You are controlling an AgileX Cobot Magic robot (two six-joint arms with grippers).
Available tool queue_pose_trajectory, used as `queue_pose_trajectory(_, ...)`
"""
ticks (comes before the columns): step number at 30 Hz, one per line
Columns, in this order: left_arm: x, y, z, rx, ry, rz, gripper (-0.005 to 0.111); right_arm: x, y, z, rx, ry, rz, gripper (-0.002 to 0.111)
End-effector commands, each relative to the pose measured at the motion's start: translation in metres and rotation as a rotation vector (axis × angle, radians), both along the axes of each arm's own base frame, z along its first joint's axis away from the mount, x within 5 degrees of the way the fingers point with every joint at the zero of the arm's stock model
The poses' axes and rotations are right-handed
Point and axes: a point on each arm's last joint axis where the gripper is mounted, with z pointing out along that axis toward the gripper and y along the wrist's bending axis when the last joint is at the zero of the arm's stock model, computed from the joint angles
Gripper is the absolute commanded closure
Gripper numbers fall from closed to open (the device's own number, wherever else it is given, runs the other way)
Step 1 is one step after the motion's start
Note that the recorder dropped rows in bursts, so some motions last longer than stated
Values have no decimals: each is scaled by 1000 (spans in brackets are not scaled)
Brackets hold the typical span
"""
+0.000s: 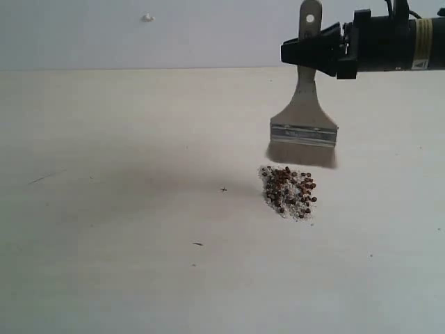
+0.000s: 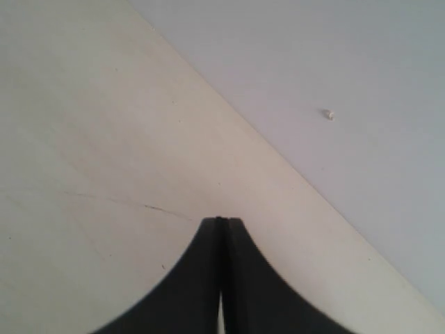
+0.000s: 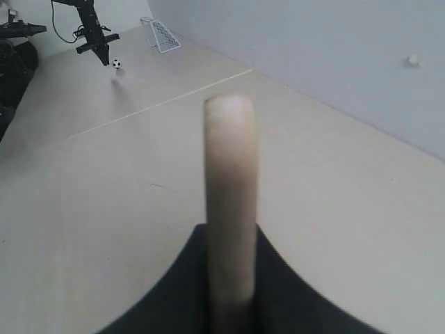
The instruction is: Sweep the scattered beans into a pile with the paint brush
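The beans [image 1: 289,191] lie in one small heap of dark reddish-brown dots mixed with whitish grains, right of the table's middle. The paint brush [image 1: 304,124] hangs upright just behind the heap, bristles down and close to the table. My right gripper [image 1: 311,51] is shut on its pale handle, reaching in from the right; the hole at the handle's end shows above the fingers. In the right wrist view the handle [image 3: 229,202] stands between the dark jaws of that gripper [image 3: 230,233]. My left gripper [image 2: 222,221] is shut with nothing in it, over bare table near the wall.
The pale table [image 1: 125,209] runs back to a grey wall [image 1: 139,35]. A few dark specks [image 1: 198,243] lie left of the heap. A small net [image 3: 161,33] and a tiny ball [image 3: 116,64] sit far off in the right wrist view.
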Motion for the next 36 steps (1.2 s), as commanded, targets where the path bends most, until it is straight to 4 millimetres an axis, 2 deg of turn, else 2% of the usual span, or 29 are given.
queue_pose_trajectory(1, -1, 0, 0, 2, -5, -3, 107, -23, 5, 2, 21, -10, -2, 108)
queue_pose_trajectory(10, -1, 0, 0, 2, -5, -3, 107, -54, 11, -15, 23, 43, 4, 108)
queue_pose_trajectory(17, -1, 0, 0, 2, -5, -3, 107, -64, 11, -33, -47, 87, 81, 108)
queue_pose_trajectory(22, -1, 0, 0, 2, -5, -3, 107, -60, 11, -48, -46, 106, 82, 108)
queue_pose_trajectory(27, -1, 0, 0, 2, -5, -3, 107, -53, 11, -74, -43, 89, 71, 108)
queue_pose_trajectory(30, -1, 0, 0, 2, -5, -3, 107, -41, 11, -76, -52, 58, 80, 108)
queue_pose_trajectory(36, -1, 0, 0, 2, -5, -3, 107, -16, 10, -69, -34, -4, 49, 108)
